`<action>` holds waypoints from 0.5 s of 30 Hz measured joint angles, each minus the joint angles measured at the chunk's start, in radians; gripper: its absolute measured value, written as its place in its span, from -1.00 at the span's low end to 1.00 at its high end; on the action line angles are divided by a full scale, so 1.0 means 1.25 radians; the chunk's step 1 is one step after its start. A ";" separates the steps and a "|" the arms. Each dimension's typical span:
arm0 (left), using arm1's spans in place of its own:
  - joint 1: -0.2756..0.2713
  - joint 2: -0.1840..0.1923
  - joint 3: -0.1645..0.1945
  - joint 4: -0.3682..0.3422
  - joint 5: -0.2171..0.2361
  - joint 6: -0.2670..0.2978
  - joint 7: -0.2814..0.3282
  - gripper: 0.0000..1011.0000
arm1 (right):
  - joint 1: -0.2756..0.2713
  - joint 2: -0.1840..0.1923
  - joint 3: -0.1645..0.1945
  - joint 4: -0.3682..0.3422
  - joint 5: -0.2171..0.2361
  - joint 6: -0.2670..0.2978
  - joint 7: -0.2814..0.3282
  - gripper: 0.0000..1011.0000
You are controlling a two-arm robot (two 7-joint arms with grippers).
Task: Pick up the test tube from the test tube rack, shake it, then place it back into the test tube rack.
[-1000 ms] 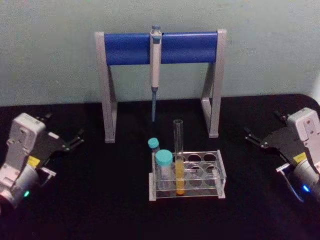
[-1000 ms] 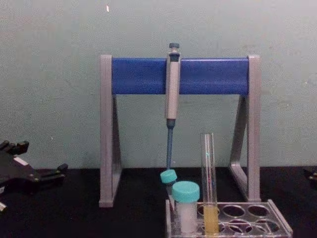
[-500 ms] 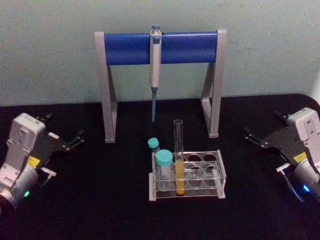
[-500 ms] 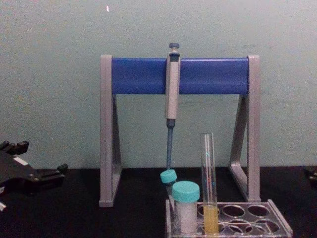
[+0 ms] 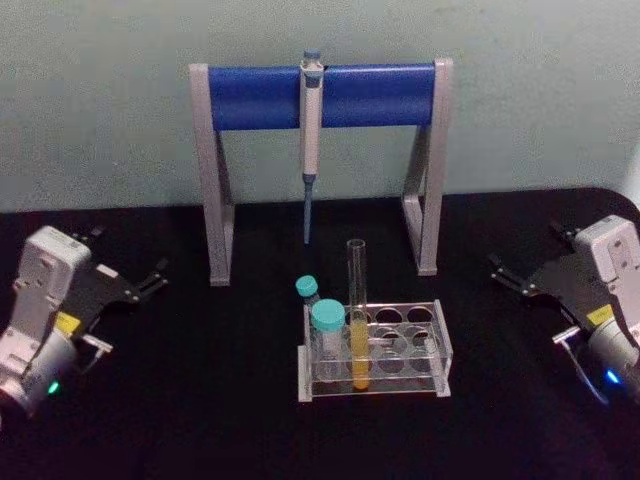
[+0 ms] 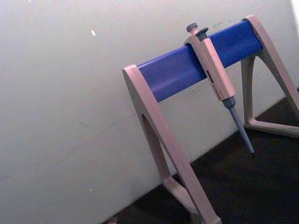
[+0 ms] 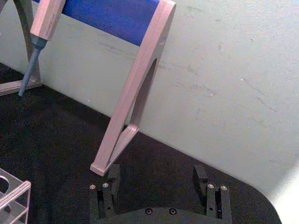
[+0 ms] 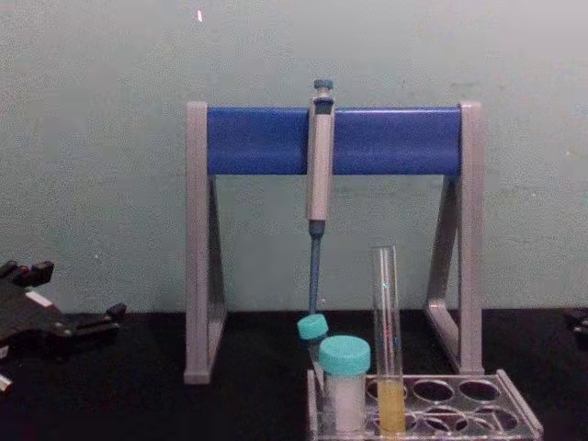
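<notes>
The test tube [image 5: 357, 300] stands upright in a front hole of the clear test tube rack [image 5: 441, 347], yellow liquid in its lower part; the chest view shows the tube [image 8: 387, 331] rising from the rack [image 8: 516, 405]. My left gripper [image 5: 128, 252] is held open above the black table far to the left of the rack. My right gripper [image 5: 522, 250] is open far to the right. In the right wrist view its fingers [image 7: 112, 179] stand wide apart with nothing between them. Neither gripper touches the tube.
A white vial with a teal cap stands in the rack's left end, right beside the tube, and a smaller, clear teal-capped tube leans behind it. Behind the rack stands a grey-and-blue pipette stand [image 5: 250, 97] with a pipette [image 5: 311, 130] hanging from it. A pale wall lies behind.
</notes>
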State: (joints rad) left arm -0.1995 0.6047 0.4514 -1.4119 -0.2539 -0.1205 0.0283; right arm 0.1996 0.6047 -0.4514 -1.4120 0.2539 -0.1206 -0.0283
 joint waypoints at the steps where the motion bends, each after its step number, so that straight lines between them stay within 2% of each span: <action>1: 0.000 0.000 0.000 0.000 0.000 0.000 0.000 0.98 | 0.000 0.000 0.000 0.000 0.000 0.000 0.000 0.98; 15: 0.000 0.000 0.000 0.000 0.000 0.000 0.000 0.98 | 0.000 0.000 0.000 0.000 0.000 0.000 0.000 0.98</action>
State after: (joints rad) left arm -0.1995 0.6047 0.4514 -1.4120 -0.2539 -0.1205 0.0283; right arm 0.1996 0.6047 -0.4514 -1.4120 0.2539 -0.1205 -0.0283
